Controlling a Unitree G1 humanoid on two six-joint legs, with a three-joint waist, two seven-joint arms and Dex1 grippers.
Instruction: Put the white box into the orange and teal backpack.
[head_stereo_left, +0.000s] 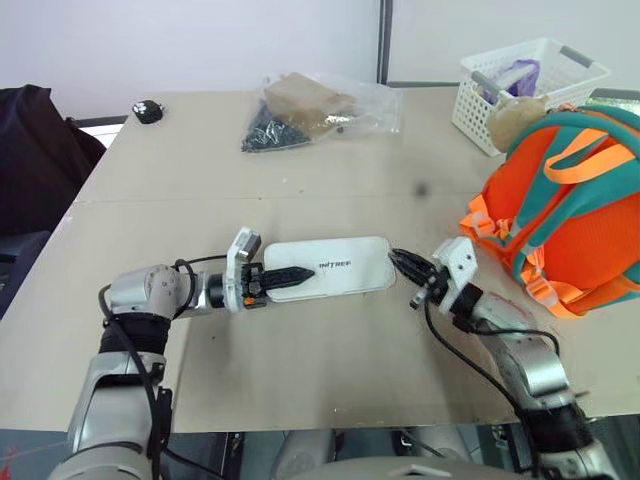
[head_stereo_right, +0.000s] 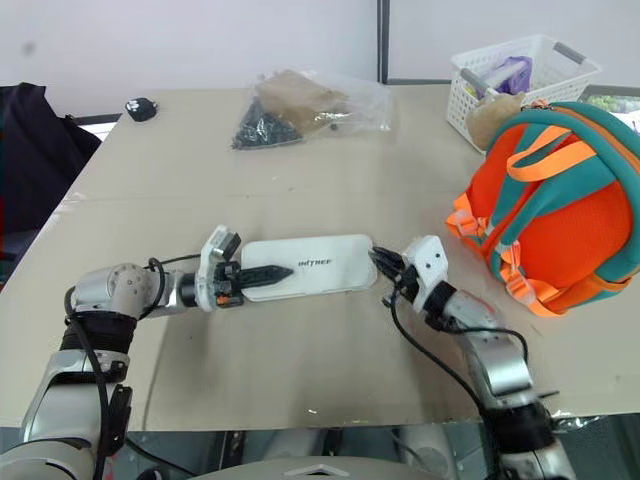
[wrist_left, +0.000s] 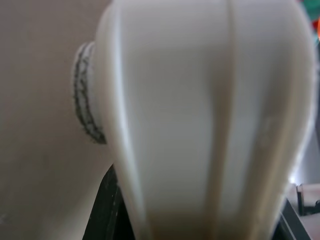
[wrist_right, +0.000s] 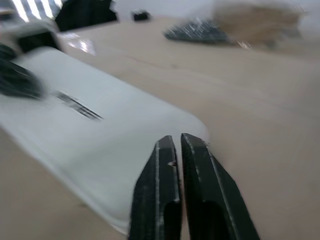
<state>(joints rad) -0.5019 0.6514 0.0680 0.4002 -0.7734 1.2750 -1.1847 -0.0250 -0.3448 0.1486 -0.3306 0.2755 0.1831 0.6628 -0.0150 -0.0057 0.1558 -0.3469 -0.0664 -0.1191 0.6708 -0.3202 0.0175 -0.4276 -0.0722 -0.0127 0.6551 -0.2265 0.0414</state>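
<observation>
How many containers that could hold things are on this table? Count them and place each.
3: the orange and teal backpack at the right edge, the white basket behind it, and the clear plastic bag at the far middle. Others may be hidden.

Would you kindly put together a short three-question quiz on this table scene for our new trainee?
1. True or false: the white box already lies inside the orange and teal backpack.
2. Which gripper has a finger lying across the top of the box? A) left B) right
3. Fill in: behind the backpack stands a white slatted ____.
Key: 1 false, the box is held above the table, apart from the backpack; 2 A, the left gripper clamps the box's end; 3 basket.
</observation>
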